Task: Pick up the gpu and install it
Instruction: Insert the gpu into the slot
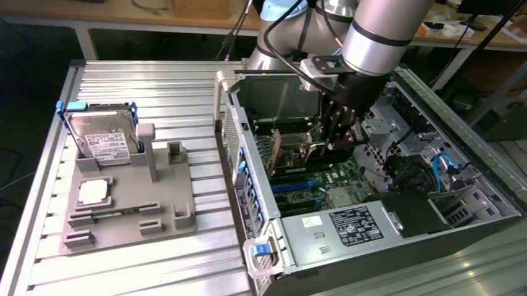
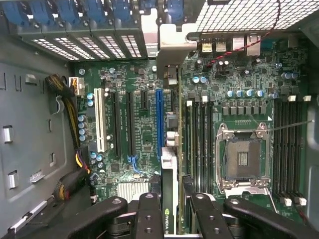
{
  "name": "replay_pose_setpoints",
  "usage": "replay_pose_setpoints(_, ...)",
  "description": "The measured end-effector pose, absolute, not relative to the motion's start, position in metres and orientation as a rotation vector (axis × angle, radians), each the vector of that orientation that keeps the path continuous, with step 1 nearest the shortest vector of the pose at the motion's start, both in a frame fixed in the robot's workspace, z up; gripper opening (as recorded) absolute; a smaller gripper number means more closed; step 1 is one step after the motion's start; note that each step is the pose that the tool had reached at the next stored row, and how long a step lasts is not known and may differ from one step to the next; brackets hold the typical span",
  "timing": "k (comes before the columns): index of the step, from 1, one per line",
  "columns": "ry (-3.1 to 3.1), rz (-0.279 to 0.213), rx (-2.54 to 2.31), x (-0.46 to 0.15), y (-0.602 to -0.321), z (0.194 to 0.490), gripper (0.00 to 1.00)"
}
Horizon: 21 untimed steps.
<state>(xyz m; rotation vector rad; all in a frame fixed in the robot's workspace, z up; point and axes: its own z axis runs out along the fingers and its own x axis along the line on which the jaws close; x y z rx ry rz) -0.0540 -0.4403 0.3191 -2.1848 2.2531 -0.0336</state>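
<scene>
Gpu (image 2: 168, 201) edge-on in pincer (image 2: 173, 213) over motherboard (image 2: 239, 99)

The gpu (image 1: 284, 151) on edge inside the case (image 1: 245, 185), over the motherboard (image 1: 307, 192)

metal table (image 1: 140, 80); grey holder plate (image 1: 169, 203) and computer case (image 1: 485, 231) on it

In the exterior view the ribbed table (image 1: 132, 271) and open computer case (image 1: 247, 179) are seen from high and well back, at a slant — the wrist view is pointed straight down, close over the motherboard (image 2: 139, 124). Shared by both: that board and the gpu (image 2: 168, 209) clamped in the gripper (image 1: 336, 139).
</scene>
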Motion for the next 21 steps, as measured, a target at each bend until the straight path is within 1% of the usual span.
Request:
replay_pose_setpoints(9, 2.244, -0.053, -2.175, -0.063, -0.445, 0.312, 0.27)
replay_pose_setpoints(17, 2.242, -0.056, -2.174, -0.070, -0.449, 0.305, 0.27)
replay_pose_setpoints(21, 2.242, -0.056, -2.174, -0.072, -0.450, 0.298, 0.27)
